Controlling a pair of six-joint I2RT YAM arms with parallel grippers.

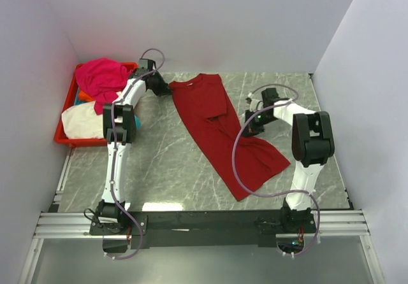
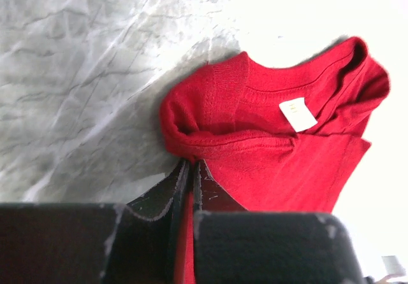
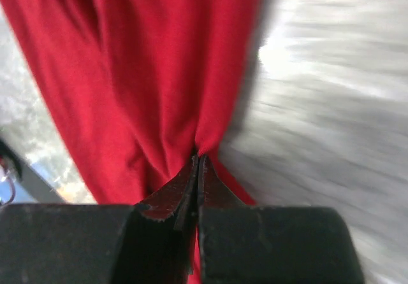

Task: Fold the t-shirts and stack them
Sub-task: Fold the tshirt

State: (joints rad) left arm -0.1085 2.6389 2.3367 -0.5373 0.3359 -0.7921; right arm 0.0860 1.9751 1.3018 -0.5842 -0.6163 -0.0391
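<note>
Dark red t-shirt (image 1: 223, 131): one, lying flat on the table (image 1: 166, 163) in a long, narrow band. It runs on a slant from the far middle, where the collar is, to the near right, where the hem spreads wider. A white label (image 2: 298, 114) shows inside the neckline in the left wrist view.

Left gripper (image 1: 167, 88): at the collar end of the shirt, on its left corner. The left wrist view shows the jaws pressed together with a fold of red cloth pinched between them.

Right gripper (image 1: 250, 123): at the shirt's right edge, about midway along its length. The right wrist view shows the jaws closed on a gathered pleat of the red cloth, which fans out from the pinch. That view is blurred on the table side.

Crate (image 1: 76, 142): one, red plastic, at the far left of the table against the wall, just beside the left arm. Contents, heaped above the rim:
- magenta t-shirt (image 1: 101, 77), crumpled, at the far end and topmost
- cream-white t-shirt (image 1: 83, 121), bunched, at the near end
- orange cloth (image 1: 85, 96), a sliver between those two
- cyan cloth (image 1: 137, 122), a sliver at the right side, partly behind the arm

Table: grey marble-patterned surface, with pale walls around it on three sides.
</note>
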